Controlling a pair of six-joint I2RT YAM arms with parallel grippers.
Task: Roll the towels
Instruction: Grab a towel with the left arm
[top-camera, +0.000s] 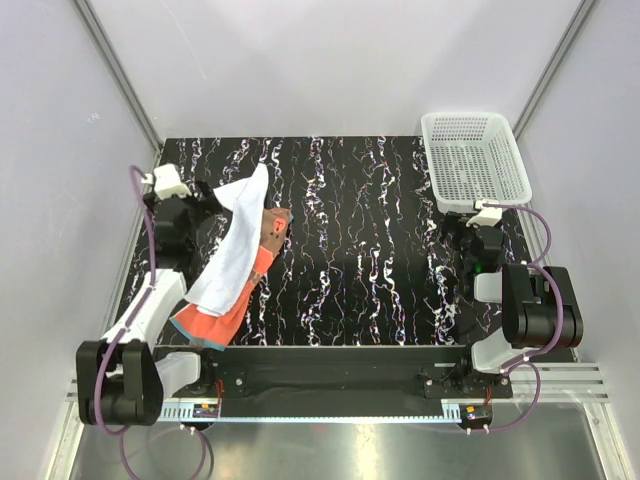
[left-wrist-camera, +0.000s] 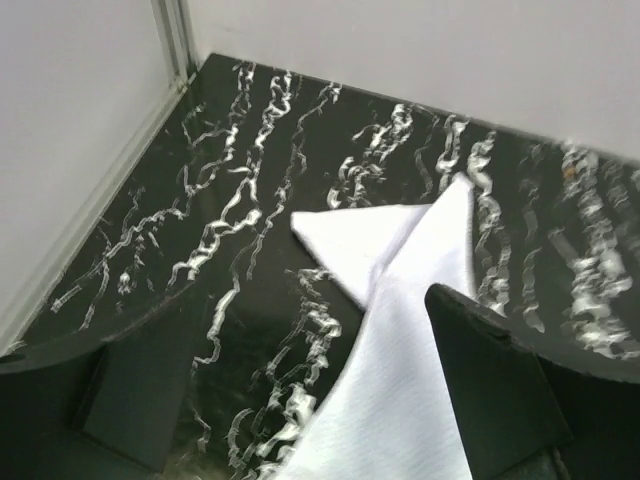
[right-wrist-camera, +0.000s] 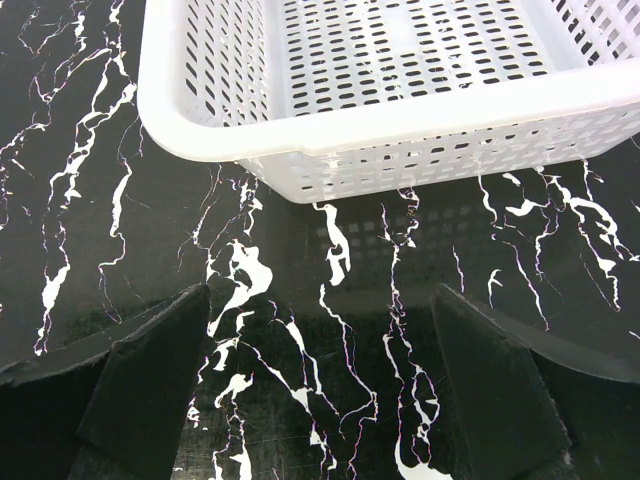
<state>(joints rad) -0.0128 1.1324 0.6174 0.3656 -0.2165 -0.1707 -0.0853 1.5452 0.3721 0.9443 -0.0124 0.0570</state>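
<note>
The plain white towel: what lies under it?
An orange-red towel with teal edging, showing at the near end and right side. Its part beneath the white towel is hidden.

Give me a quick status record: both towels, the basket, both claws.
orange-red cloth towel with teal edging: unrolled, left side of black marbled table
plain white cloth towel: unrolled, lying diagonally across the orange-red one
white plastic mesh basket: far right corner, no towel inside
left claw: open, over the white towel's far end
right claw: open, facing the basket, holding nothing
progress: neither towel rolled
</note>
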